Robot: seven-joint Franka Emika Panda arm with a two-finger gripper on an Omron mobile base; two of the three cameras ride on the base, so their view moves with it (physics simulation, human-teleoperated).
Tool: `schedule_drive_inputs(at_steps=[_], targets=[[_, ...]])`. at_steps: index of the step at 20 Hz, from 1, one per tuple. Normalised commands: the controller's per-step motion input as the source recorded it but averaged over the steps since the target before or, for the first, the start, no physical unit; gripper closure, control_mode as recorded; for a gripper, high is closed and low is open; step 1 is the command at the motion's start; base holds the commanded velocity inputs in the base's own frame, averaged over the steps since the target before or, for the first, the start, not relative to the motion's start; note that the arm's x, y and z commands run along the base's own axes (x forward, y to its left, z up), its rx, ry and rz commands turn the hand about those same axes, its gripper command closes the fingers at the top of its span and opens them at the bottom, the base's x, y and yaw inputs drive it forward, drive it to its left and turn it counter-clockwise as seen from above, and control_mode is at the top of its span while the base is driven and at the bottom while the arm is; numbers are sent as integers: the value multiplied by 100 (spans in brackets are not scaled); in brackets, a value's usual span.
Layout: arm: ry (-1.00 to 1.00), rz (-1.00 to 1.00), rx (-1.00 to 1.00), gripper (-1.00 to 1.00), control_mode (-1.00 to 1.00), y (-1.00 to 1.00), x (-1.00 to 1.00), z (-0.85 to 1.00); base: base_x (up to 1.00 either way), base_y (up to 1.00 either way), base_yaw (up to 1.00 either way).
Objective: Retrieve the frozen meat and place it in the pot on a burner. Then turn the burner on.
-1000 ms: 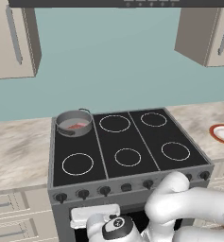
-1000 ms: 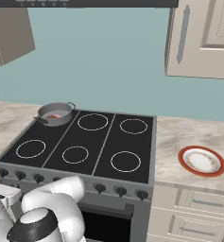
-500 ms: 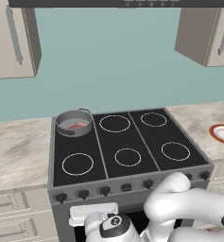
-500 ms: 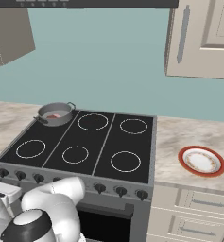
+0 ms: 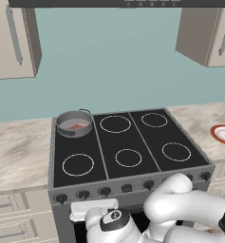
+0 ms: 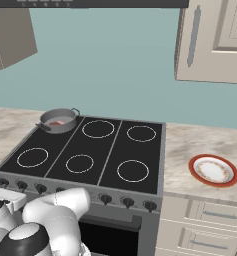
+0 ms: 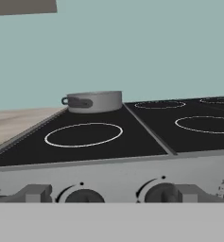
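Note:
The grey pot (image 5: 74, 123) stands on the back-left burner of the black cooktop (image 5: 133, 142), covering that zone. The frozen meat (image 5: 77, 126), a small reddish chunk, lies inside the pot. From the right the pot (image 6: 58, 120) and the meat (image 6: 57, 122) show at the far left corner. My gripper (image 7: 112, 194) hangs low in front of the stove, level with the knob row, open with nothing between its fingers. It faces the front-left knobs (image 7: 82, 194), with the pot (image 7: 94, 101) far behind them.
A row of dark knobs (image 5: 83, 194) runs along the stove front. A red-rimmed white plate (image 6: 213, 170) sits on the counter right of the stove. Marble counter flanks both sides, and cabinets hang above. My own arm bulks low before the oven door.
My hand has crept slightly upward toward the knob row. The pot, the meat and the plate have not moved.

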Motion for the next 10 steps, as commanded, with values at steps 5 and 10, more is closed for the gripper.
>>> schedule_drive_inputs(at_steps=[5, 10], targets=[[0, 0, 0, -100, -100, 0, 20, -9, 0, 0, 0], [0, 0, 0, -100, -100, 0, 19, -15, 0, 0, 0]])
